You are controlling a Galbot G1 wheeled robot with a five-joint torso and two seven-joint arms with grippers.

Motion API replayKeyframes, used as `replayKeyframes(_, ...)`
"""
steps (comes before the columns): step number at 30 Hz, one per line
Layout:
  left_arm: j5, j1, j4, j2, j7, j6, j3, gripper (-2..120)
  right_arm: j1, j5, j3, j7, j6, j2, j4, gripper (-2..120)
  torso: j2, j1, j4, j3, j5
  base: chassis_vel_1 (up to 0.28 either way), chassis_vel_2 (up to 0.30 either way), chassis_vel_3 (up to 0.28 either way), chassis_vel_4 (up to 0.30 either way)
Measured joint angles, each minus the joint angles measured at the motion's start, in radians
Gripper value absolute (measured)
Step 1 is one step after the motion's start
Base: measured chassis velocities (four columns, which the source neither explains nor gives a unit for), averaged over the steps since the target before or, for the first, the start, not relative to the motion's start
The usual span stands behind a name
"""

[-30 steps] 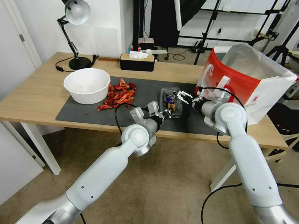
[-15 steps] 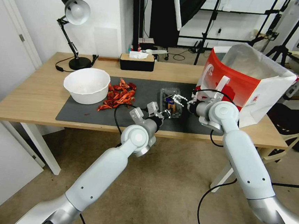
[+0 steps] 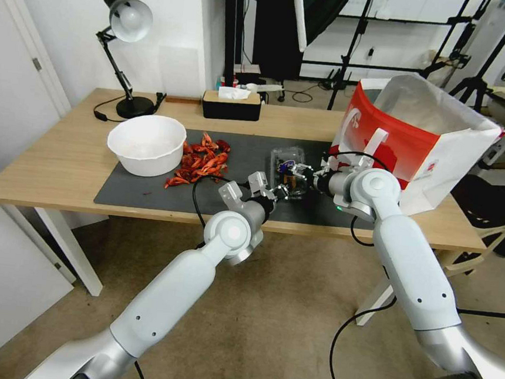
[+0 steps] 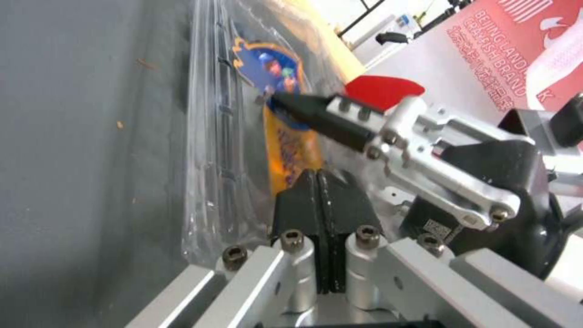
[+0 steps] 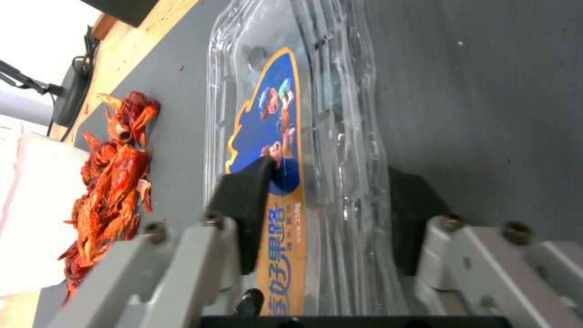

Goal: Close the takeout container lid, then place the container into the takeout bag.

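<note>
The takeout container (image 3: 288, 168) lies on the dark mat, a clear clamshell with its lid (image 5: 273, 127) folded down and a blue-and-orange label on top. My right gripper (image 3: 296, 174) reaches in from the bag side. In the right wrist view the right gripper (image 5: 331, 171) is open and straddles the container (image 5: 340, 91), one finger over the label, the other along the far side. My left gripper (image 3: 281, 193) sits at the container's near edge. In the left wrist view the left gripper (image 4: 319, 191) is shut, its pads together against the plastic (image 4: 225, 136). The takeout bag (image 3: 410, 138) stands open at the right.
A white bowl (image 3: 146, 143) and a pile of red crayfish (image 3: 201, 160) occupy the mat's left part. A black tissue box (image 3: 231, 105) and a desk lamp (image 3: 125, 25) stand at the back. The bag's wall (image 4: 486, 45) is close behind the right gripper.
My right gripper has come down until its fingers are around the container. The left gripper and the container have stayed put.
</note>
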Motion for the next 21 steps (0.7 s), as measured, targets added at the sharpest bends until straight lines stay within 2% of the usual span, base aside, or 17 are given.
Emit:
replayKeyframes(1,0.000,0.000,0.000,0.000,0.000,0.000,0.000,0,0.000,0.000,0.000,0.000,0.000,0.000,0.000,39,0.000,0.000,0.0000,0.000,0.0000,0.000,0.000,0.000,0.000)
replayKeyframes(4,-0.001,0.003,-0.004,0.004,0.000,0.000,-0.004,0,-0.003,0.003,0.003,0.004,0.001,0.002,-0.002,24,0.000,0.000,0.0001,0.000,0.0000,0.000,0.000,0.000,0.000)
replayKeyframes(8,-0.002,0.006,-0.009,0.008,0.001,-0.002,-0.009,0,-0.006,0.005,0.007,0.003,0.001,0.003,-0.002,14,0.000,0.000,0.0001,0.000,0.0000,0.000,0.000,0.000,0.000)
replayKeyframes(10,-0.003,0.015,-0.025,0.015,0.002,-0.006,-0.014,0,-0.009,0.006,0.014,-0.002,0.002,0.005,-0.002,3,0.000,0.000,0.0000,0.000,-0.0001,0.000,0.000,0.000,0.000)
replayKeyframes(17,-0.001,0.049,-0.080,0.052,0.008,-0.016,-0.035,0,-0.018,0.004,0.029,-0.026,0.003,0.008,0.005,0,0.000,0.000,0.0000,0.000,0.0000,0.000,0.000,0.000,0.000)
replayKeyframes(21,0.059,0.125,-0.177,0.106,0.035,-0.038,-0.088,0,-0.029,0.000,0.038,-0.066,0.003,0.003,0.027,0,0.000,0.000,0.0001,0.000,-0.0001,0.000,0.000,0.000,0.000)
